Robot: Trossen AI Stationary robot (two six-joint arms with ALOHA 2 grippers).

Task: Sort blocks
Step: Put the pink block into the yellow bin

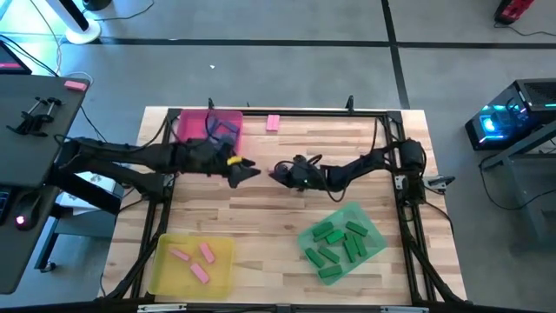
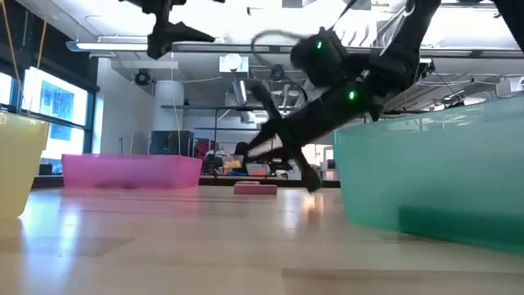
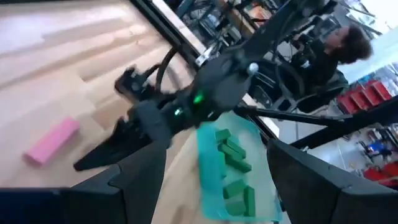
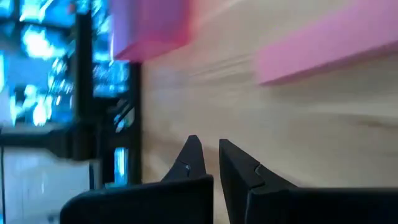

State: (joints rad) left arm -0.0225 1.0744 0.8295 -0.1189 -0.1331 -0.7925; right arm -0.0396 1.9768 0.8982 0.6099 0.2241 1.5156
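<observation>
- Bright, even overhead light on the table [image 1: 261, 187], soft shadows only
- Wrist views smear with motion blur
- Low view glares at the ceiling lamps [image 2: 233, 62]

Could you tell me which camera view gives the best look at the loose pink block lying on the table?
The right wrist view: the pink block is large at its upper right, lying flat on bare wood. The high view places it beside the pink tray; low and left wrist show it smaller.
</observation>
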